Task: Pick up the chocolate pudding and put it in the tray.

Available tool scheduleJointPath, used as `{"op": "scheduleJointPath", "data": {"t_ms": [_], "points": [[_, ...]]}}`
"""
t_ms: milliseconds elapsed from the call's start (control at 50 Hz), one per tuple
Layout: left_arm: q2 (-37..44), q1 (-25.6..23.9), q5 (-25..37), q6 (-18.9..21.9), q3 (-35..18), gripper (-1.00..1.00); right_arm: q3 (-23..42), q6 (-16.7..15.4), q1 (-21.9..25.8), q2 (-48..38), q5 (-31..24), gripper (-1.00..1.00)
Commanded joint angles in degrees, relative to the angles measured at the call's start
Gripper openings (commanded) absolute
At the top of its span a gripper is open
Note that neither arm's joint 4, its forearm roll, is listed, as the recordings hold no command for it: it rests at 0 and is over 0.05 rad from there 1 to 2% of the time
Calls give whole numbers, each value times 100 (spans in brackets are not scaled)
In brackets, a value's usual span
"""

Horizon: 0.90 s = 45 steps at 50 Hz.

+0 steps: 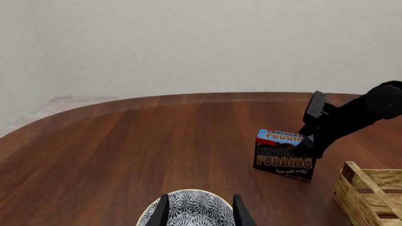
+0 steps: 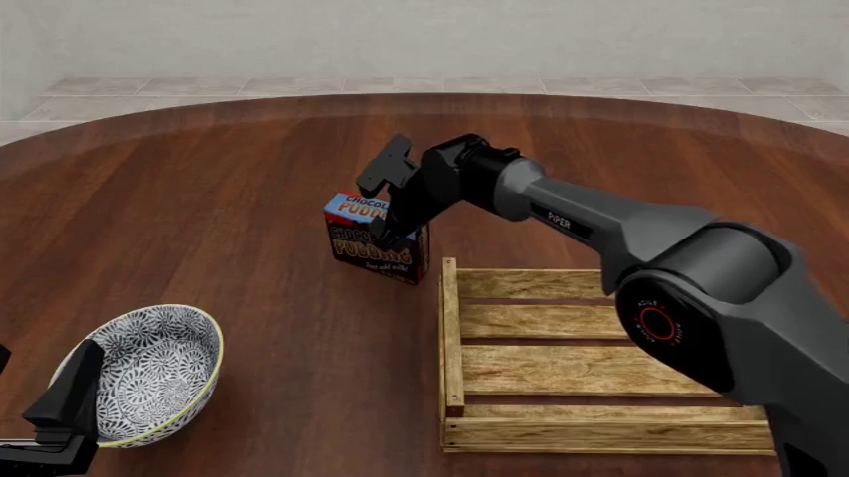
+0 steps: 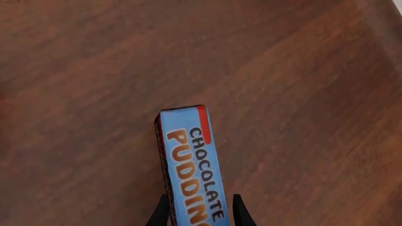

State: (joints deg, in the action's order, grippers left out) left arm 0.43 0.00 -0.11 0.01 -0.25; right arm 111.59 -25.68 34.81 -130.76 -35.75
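The chocolate pudding (image 2: 372,243) stands upright on the table, just beyond the tray's far left corner. It is a small carton with a blue top and a brown front (image 1: 284,157). My right gripper (image 2: 393,231) reaches down over its top. In the right wrist view the fingers straddle the carton's (image 3: 195,165) narrow blue top with small gaps, so the right gripper (image 3: 201,214) reads as open. The tray (image 2: 452,338), a light wooden slat crate, lies at the front right. My left gripper (image 2: 60,407) rests open at the front left, holding nothing.
A round white-and-dark patterned bowl (image 2: 139,373) sits at the front left, right in front of my left gripper's fingers (image 1: 164,213). The tray's corner (image 1: 361,188) shows in the left wrist view. Dark wooden tabletop spreads behind the carton.
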Motion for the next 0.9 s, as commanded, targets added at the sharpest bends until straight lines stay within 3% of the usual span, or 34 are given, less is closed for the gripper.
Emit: {"op": "scheduleJointPath", "data": {"t_ms": [20, 80, 100, 540, 900], "points": [[-1, 0, 0, -1, 0, 100, 94, 4, -14, -137, -41, 100], [-1, -1, 0, 0, 0, 100, 139, 26, -15, -154, -54, 100], [-1, 0, 0, -1, 0, 100, 39, 41, 33, -103, -11, -100], [1, 1, 0, 0, 0, 100, -78, 63, 50, 39, 133, -100], [0, 0, 0, 0, 0, 100, 326, -208, -181, 331, -133, -100]]}}
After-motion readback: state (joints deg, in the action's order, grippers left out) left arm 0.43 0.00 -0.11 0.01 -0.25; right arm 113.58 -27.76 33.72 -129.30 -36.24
